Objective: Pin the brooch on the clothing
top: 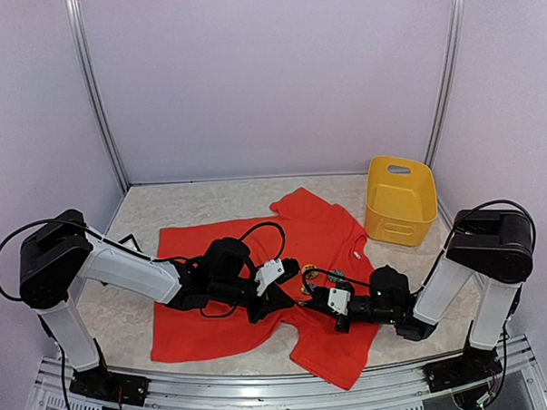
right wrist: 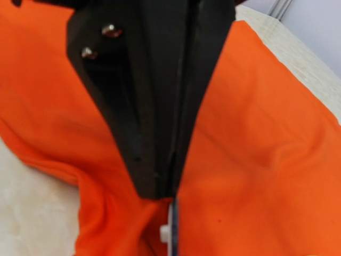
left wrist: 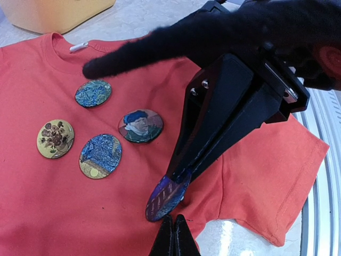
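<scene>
The clothing, a red T-shirt (top: 193, 336) (left wrist: 42, 213) (right wrist: 266, 133), lies spread flat on the table. My right gripper (top: 307, 301) (left wrist: 178, 178) (right wrist: 173, 197) is shut on a round blue-purple brooch (left wrist: 168, 197). It holds the brooch tilted, with the lower edge against the shirt near the sleeve seam. In the right wrist view the brooch (right wrist: 173, 229) shows edge-on, its white back fitting facing the fabric. My left gripper (top: 292, 295) (left wrist: 173, 234) is shut, with its tips at the fabric just below the brooch. Nothing shows between them.
Several other round brooches sit on the shirt's chest, among them a portrait one (left wrist: 140, 126) and a yellow one (left wrist: 55, 138). A yellow basket (top: 397, 222) (left wrist: 58, 13) stands at the back right. Bare marbled tabletop (left wrist: 234, 240) shows by the sleeve.
</scene>
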`<state>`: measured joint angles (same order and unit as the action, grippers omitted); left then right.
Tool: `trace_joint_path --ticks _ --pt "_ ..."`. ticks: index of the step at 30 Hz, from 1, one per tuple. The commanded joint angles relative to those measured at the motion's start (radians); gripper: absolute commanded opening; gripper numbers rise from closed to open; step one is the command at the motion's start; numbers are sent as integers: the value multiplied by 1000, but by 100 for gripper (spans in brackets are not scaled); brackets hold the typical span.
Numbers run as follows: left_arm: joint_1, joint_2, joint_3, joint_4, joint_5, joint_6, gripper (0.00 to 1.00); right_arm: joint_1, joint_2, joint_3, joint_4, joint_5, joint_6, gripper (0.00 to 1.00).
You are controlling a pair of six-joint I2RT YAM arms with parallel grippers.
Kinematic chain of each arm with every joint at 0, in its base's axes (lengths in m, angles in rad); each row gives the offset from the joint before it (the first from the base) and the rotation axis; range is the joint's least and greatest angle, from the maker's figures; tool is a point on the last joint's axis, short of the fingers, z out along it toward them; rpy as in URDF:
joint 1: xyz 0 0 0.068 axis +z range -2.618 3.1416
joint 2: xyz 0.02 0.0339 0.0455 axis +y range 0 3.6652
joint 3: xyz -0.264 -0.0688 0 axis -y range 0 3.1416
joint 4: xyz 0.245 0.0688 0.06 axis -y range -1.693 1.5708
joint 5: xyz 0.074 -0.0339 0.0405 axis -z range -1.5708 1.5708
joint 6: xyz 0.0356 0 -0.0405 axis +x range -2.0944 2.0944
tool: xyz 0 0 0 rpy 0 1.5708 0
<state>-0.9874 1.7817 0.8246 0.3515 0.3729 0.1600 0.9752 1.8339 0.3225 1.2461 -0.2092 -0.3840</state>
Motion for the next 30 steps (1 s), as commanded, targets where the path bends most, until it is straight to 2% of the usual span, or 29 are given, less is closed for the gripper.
trace_joint_path --ticks 1,11,13,15,16,20,24,27,30 --pt "9 7 11 23 22 -5 0 12 -5 0 60 -52 57 0" --pt "10 1 -2 34 29 -14 0 -10 11 -20 140 -159 170 0" --pt "10 -6 -10 39 26 -18 9 -14 17 -21 138 -160 175 0" --pt "13 -20 -25 51 28 -19 27 -18 21 -25 145 -161 185 0" --pt "14 -33 -38 59 29 -17 32 -24 24 -27 150 -168 190 0" --pt "34 -85 -96 107 44 -1 47 -38 26 -30 165 -193 210 0" --pt "47 -100 -115 146 53 16 46 -41 28 -27 165 -199 214 0" --pt "49 -89 -107 162 74 29 38 -41 24 -24 155 -197 217 0" --pt "41 -68 -93 168 93 46 35 -41 18 -23 150 -194 221 0"
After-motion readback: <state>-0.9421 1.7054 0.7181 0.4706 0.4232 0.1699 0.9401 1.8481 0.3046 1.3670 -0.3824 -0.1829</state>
